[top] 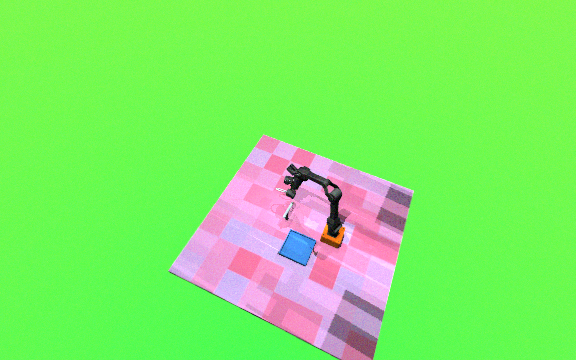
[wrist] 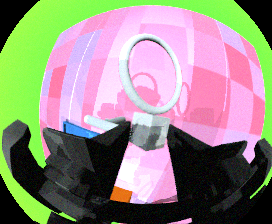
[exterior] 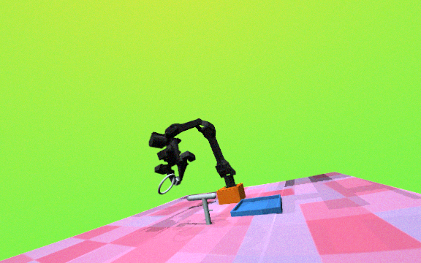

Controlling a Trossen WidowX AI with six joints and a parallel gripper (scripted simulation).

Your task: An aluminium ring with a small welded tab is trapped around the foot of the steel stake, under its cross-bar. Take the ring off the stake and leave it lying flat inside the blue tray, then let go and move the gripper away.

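Green backdrop, ring aloft, tab apparently clawed

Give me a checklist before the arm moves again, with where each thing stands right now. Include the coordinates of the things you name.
1. Gripper (top: 292, 198) (exterior: 176, 180) (wrist: 148, 127) shut on the ring's tab (wrist: 150, 132): ok.
2. Ring (top: 281, 190) (exterior: 160, 185) (wrist: 124, 70) off the stake (top: 288, 211) (exterior: 206, 212) (wrist: 104, 123): ok.
3. Ring above the tray (top: 298, 247) (exterior: 258, 206) (wrist: 78, 129): not ok, it hangs off to one side.
4. Ring level for laying flat: not ok, it is tilted.
5. Stake upright: ok.
6. Enough clearance past the cross-bar (exterior: 201, 197): cannot tell.

Top cam: high, far, facing down; ext: low, side-on; both show whole arm.
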